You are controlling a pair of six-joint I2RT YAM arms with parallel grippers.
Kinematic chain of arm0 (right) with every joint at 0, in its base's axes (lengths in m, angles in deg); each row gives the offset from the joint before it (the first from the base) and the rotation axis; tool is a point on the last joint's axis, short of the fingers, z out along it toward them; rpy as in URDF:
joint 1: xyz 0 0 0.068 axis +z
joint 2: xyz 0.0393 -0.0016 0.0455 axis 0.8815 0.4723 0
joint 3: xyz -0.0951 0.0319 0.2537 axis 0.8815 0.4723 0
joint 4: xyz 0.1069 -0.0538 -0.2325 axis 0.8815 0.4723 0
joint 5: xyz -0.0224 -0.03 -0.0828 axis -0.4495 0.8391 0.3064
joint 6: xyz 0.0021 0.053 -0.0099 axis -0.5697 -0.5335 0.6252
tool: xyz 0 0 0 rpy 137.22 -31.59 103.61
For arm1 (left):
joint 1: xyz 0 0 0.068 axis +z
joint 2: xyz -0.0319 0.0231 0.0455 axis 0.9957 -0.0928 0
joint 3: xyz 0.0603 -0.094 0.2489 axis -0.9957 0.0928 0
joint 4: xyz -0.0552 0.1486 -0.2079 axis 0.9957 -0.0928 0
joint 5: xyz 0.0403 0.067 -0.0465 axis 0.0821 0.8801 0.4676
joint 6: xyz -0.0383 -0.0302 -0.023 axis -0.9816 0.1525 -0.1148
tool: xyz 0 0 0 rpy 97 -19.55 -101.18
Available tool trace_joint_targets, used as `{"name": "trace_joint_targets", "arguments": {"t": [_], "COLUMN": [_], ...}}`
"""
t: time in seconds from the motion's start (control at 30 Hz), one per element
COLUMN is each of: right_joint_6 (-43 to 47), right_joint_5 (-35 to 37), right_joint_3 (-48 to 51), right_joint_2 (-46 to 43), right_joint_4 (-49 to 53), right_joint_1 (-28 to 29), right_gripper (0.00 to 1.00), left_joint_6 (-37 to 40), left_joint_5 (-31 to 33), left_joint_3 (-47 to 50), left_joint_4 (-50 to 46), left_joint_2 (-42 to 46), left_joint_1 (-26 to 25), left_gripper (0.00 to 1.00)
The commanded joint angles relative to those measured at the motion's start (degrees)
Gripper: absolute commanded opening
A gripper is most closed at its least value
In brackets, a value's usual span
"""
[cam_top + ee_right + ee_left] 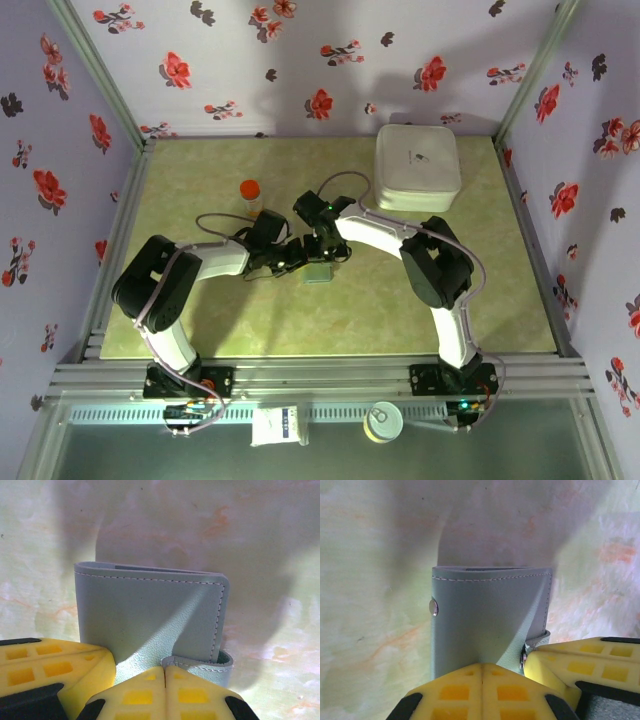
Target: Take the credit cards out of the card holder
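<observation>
Holder [480, 615] folded shut, mid-desk [400, 310]. Your left pincer [481, 680] clamped on its near edge; right pincer [165, 680] closed at strap [200, 662]. Step: opening. Next probably peel strap, spread fold; cards hidden.

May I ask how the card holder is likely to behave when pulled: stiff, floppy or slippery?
Probably pliable, not stiff: the card holder looks like soft stitched leather, and its strap curls beside the right gripper. It looks thin and light, so it may slide on the table rather than open. Its matte grain should grip fairly well.
</observation>
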Motion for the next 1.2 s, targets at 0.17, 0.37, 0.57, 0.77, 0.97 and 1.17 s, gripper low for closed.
{"name": "trace_joint_targets", "arguments": {"t": [0.17,0.37,0.57,0.77,0.97,1.17], "right_joint_6": [-0.22,-0.64,-0.36,0.01,-0.02,0.04], "right_joint_5": [9.43,8.46,10.03,11.45,11.95,11.05], "right_joint_3": [0.18,1.94,2.02,1.22,1.46,2.02], "right_joint_2": [-0.89,-2.68,-4.07,-4.79,-5.08,-4.78], "right_joint_4": [8.79,7.85,8.73,9.77,9.99,9.5], "right_joint_1": [-0.14,-0.94,-1.43,-1.37,-1.46,-1.44], "right_gripper": [0.0,0.0,0.0,0.0,0.0,0.0], "left_joint_6": [2.72,3.94,4.44,6.01,6.23,5.2], "left_joint_5": [5.11,5.93,6.61,6.78,6.45,5.39], "left_joint_3": [2.17,2.79,2.85,0.74,-0.26,-0.2], "left_joint_4": [-8.48,-9.81,-10.33,-13.09,-13.46,-11.74], "left_joint_2": [-3.03,-4.02,-3.52,-3.05,-4.0,-4.87], "left_joint_1": [1.23,1.54,1.87,1.78,1.67,1.78], "left_gripper": [0.0,0.0,0.0,0.0,0.0,0.0]}}
